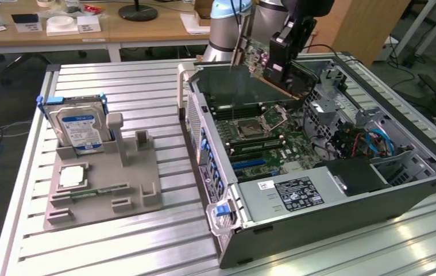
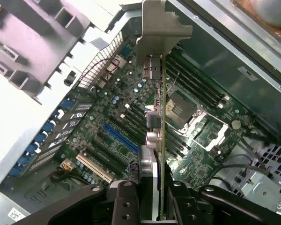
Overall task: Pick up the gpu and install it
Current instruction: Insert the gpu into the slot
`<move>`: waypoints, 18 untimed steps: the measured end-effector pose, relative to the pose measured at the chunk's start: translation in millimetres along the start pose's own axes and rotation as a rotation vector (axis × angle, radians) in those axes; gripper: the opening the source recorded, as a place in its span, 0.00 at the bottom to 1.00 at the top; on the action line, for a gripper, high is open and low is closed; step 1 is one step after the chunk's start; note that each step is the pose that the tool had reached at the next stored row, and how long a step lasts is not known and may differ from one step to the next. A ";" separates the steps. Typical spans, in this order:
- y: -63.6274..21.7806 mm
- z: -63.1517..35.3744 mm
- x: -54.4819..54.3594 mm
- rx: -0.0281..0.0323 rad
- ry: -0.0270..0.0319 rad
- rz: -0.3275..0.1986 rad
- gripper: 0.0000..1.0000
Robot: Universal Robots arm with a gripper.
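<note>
The gpu [image 1: 258,60] is a thin dark circuit-board card, and it hangs above the open computer case [image 1: 202,123] near its far end. My gripper [image 1: 281,69] is shut on it from above. In the wrist view the gpu [image 2: 162,108] is edge-on, its silver bracket [image 2: 161,28] at the far tip, with my gripper [image 2: 152,204] clamped on both faces. Below the card lies the motherboard [image 2: 107,117] with a blue slot [image 2: 121,137] and the processor socket [image 2: 185,110]. The card is clear of the board and touches no slot.
A grey fixture [image 1: 126,190] on the ribbed metal table [image 1: 126,86] holds a silver hard drive [image 1: 80,127] upright and a small square chip [image 1: 72,176]. Inside the case are a power supply [image 1: 294,192] and cables [image 1: 371,144] at the exterior view's right.
</note>
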State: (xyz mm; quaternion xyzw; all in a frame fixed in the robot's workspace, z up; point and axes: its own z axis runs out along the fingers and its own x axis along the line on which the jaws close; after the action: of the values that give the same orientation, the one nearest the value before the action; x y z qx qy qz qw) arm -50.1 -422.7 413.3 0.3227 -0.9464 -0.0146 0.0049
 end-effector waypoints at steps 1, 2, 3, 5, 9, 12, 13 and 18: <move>0.0 0.0 0.0 0.0000 0.0005 -0.015 0.28; 0.0 0.0 0.0 0.0000 0.0010 -0.029 0.28; 0.0 0.0 0.0 0.0000 0.0014 -0.044 0.28; 0.0 0.0 0.0 0.0001 0.0024 -0.073 0.28; -0.2 0.1 0.2 0.0001 0.0040 -0.125 0.28; -0.4 0.2 0.5 0.0001 0.0049 -0.161 0.28; -0.5 0.2 0.5 0.0001 0.0054 -0.175 0.28; -0.6 0.3 0.7 0.0001 0.0077 -0.246 0.28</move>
State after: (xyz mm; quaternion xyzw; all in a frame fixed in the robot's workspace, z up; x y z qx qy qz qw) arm -50.2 -423.6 412.9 0.4364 -0.8996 -0.0138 0.0067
